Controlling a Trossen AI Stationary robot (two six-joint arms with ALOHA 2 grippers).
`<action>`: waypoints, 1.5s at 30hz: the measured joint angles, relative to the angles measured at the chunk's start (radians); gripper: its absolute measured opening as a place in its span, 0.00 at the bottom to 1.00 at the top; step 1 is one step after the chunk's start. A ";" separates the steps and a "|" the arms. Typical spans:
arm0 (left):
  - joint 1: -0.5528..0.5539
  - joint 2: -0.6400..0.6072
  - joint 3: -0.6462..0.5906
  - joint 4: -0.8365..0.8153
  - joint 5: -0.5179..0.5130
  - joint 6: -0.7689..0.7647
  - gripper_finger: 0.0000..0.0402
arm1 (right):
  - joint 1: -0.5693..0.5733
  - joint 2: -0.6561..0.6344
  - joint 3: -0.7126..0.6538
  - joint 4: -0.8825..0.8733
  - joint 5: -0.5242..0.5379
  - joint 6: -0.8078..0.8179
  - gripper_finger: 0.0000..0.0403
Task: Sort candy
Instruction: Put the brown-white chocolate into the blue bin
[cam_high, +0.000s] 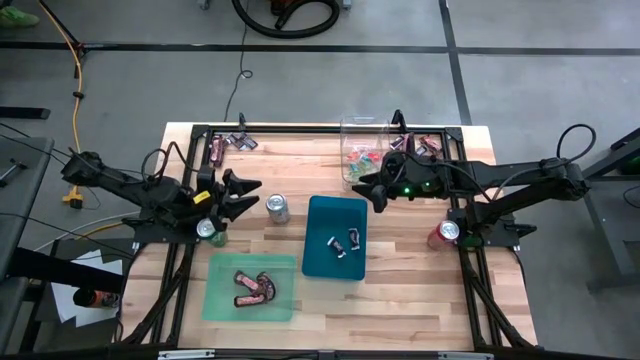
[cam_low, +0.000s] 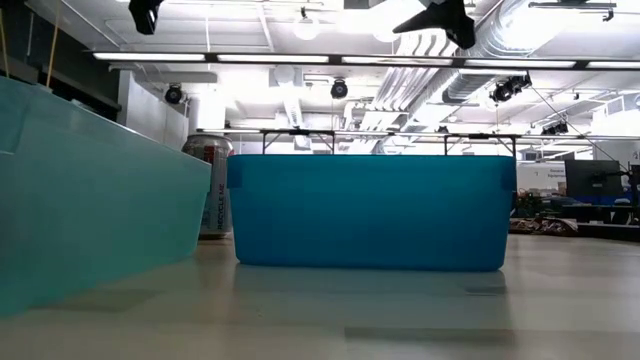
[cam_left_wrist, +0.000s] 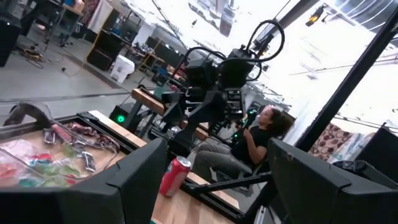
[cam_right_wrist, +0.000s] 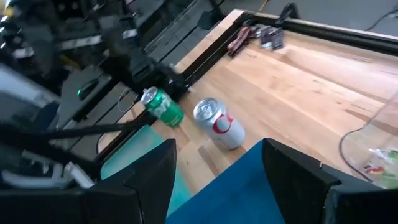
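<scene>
Both grippers hang above the tabletop (cam_high: 420, 290), jaws open and holding nothing: left gripper (cam_high: 248, 193) beside the silver can (cam_high: 277, 208), right gripper (cam_high: 372, 190) between the clear candy container (cam_high: 362, 150) and blue bin (cam_high: 336, 237).

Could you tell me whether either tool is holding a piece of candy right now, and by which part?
Nothing is held: the left tool and right tool both stand open and empty.
</scene>
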 joint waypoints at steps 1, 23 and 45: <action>0.002 0.000 0.000 0.000 0.000 0.000 0.67 | 0.000 0.000 0.000 -0.003 0.019 0.014 0.58; 0.002 0.000 0.000 -0.001 -0.061 -0.080 0.67 | -0.692 0.036 -0.048 -0.506 0.171 0.412 0.58; 0.002 -0.001 0.001 -0.001 -0.107 -0.099 0.67 | -0.875 0.152 -0.312 -0.320 -0.121 0.604 0.58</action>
